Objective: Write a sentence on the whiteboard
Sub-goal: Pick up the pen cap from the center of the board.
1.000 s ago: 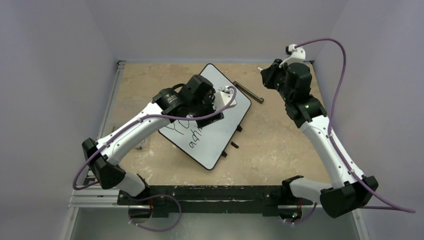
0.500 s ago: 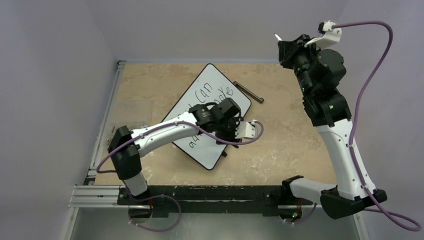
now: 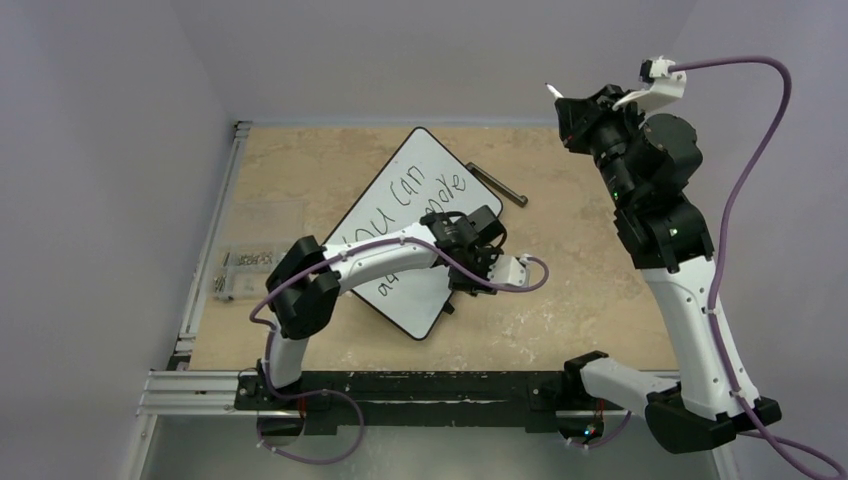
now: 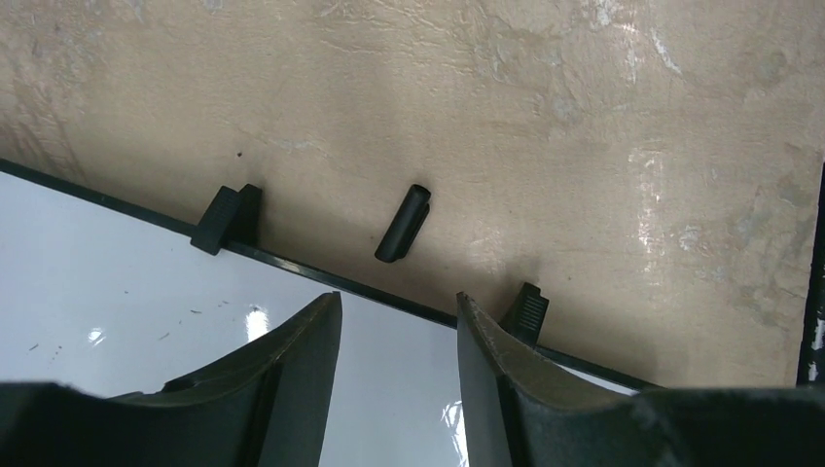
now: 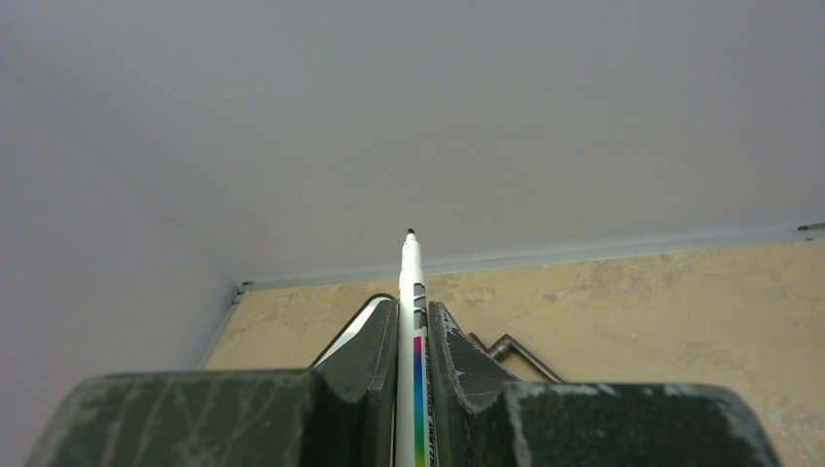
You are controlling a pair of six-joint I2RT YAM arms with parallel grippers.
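Two lines of the sentence (image 3: 405, 205) fill the whiteboard (image 3: 418, 303) at centre frame; writing looks done, I judge. My left fingers (image 4: 302, 360) hang apart over its edge; right fingers (image 5: 370, 360) clamp the marker (image 5: 408, 282), high upper right.

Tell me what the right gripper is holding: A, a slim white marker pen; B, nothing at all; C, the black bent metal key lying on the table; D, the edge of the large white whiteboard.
A: the right wrist view shows the right gripper shut on the slim white marker pen, its dark tip poking out in front, up in the air and apart from the large white whiteboard.
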